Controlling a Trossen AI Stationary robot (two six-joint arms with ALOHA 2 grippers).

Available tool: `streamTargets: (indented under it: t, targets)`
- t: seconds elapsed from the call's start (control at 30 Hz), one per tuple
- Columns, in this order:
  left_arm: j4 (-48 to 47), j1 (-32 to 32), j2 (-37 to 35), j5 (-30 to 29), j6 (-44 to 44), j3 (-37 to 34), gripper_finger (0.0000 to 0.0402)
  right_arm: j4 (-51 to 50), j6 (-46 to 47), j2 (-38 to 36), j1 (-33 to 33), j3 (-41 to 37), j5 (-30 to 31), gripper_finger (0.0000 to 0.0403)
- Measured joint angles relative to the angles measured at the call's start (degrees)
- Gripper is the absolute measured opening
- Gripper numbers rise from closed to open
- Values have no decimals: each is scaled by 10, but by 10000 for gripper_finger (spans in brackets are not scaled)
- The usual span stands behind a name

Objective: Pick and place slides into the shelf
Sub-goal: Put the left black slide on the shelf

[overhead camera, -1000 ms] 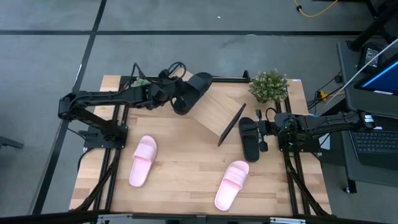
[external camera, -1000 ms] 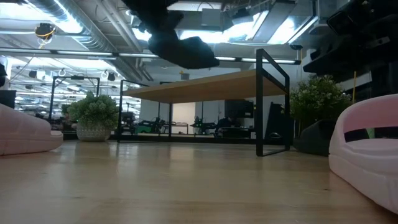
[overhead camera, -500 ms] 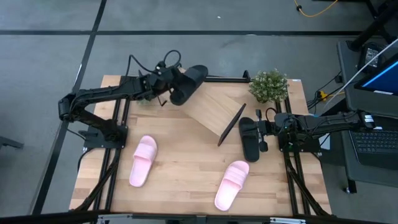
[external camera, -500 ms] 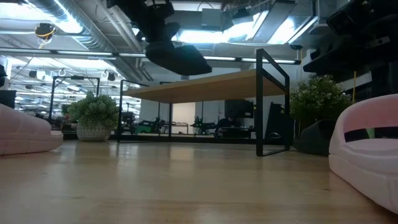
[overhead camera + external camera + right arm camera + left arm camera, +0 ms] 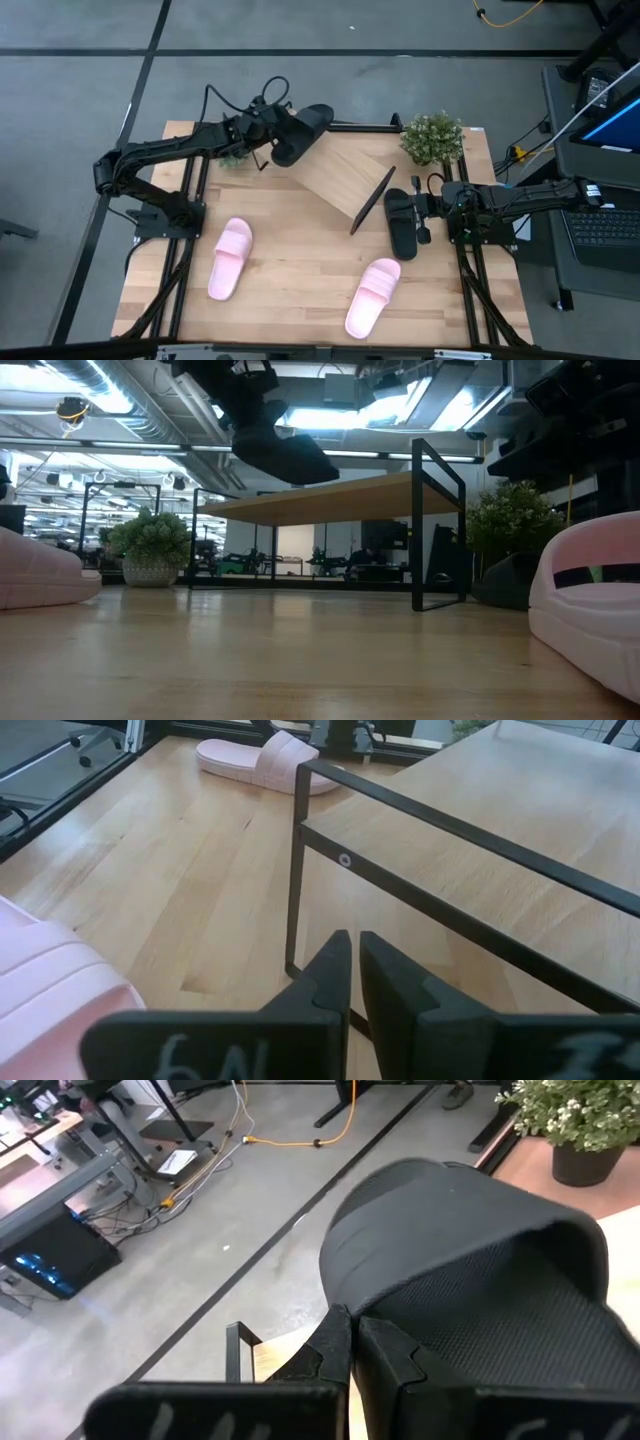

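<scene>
A black slide (image 5: 302, 128) hangs in the air over the far left corner of the shelf (image 5: 340, 175), with my left gripper (image 5: 272, 140) shut on it. The low view shows this slide (image 5: 292, 456) tilted, above the slanted board (image 5: 340, 500). A second black slide (image 5: 400, 222) lies sole down on the table to the right of the shelf, beside my right gripper (image 5: 424, 208), which waits there shut (image 5: 353, 948) with nothing in it. Two pink slides (image 5: 231, 258) (image 5: 373, 296) lie on the near half of the table. My left gripper (image 5: 352, 1320) pinches the black slide between its two fingers at the slide's side edge (image 5: 345, 1285), where the broad strap (image 5: 450, 1210) comes down. The fingers come from the table's left, slanting a little downward. The slide is lifted clear and tilted.
A potted plant (image 5: 432, 138) stands at the far right corner, a smaller plant (image 5: 230, 157) at the far left under my left arm. The shelf's black end frame (image 5: 298, 870) stands just ahead of my right gripper. Bare tabletop (image 5: 300, 262) lies between the pink slides.
My left gripper has swung toward the table's far edge with the black slide, which stays lifted clear and now hangs by the shelf's far left corner. Most of the move came early; lately it has barely shifted.
</scene>
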Motion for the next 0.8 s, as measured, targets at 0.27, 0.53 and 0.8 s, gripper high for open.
streamTargets:
  t: [0.27, 0.53, 0.8]
  targets:
    - [-11, -15, 0, -17, -10, 0, 0, -10, 1, 0, 0, 0, 0, 29]
    - [-26, -35, -8, -36, -16, 0, 0, -20, 16, 0, 0, 0, 0, 29]
    - [32, -39, -46, -34, -37, -86, 0, -20, 28, 0, 0, 0, 0, 29]
